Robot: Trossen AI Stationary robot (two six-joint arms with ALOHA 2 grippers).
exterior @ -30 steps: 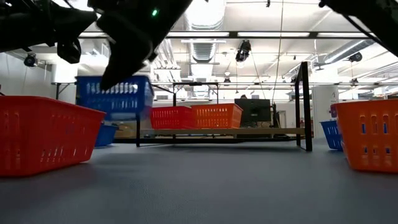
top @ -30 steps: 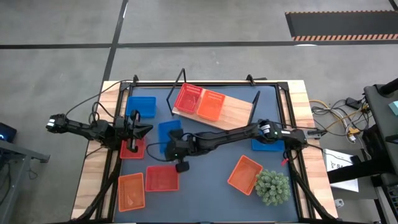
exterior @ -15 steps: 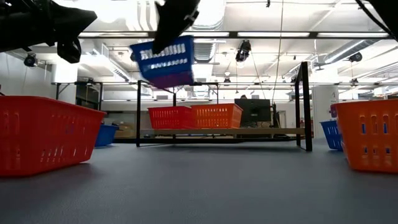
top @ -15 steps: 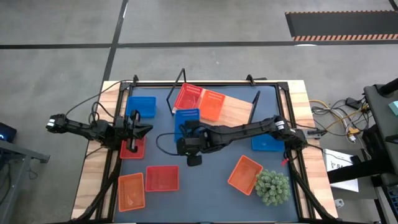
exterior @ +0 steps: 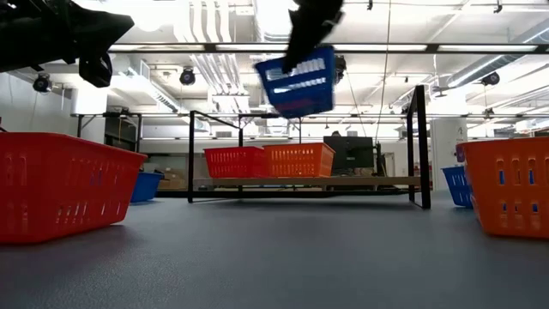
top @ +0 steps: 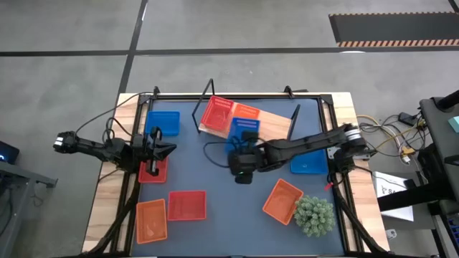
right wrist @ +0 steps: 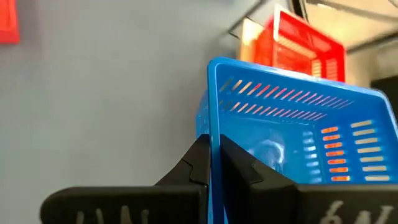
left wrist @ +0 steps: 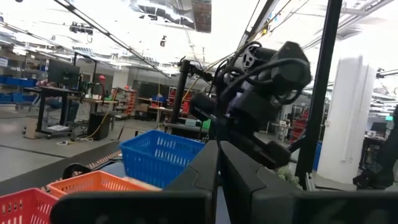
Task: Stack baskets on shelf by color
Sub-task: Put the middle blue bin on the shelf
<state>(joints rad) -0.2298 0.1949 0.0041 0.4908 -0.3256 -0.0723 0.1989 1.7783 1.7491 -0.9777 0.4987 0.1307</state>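
- Left gripper [top: 166, 149] waits over the table's left side, fingers pressed together on nothing, well apart from the shelf [top: 272, 127]
- Right gripper [top: 247, 148] pinches the rim of a blue basket [top: 246, 131], lifted clear of the table
- That basket hangs over the orange basket [top: 245, 113] beside the red basket [top: 216, 113]; bare board lies further right, the likely spot for blue

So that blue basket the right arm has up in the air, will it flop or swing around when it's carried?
Probably stiff: the blue basket keeps its box shape though the right pincer pinches only one rim. Likely light, being slotted plastic and looking empty. It hangs tilted in the low view, so it may swing or twist in that thin grip.
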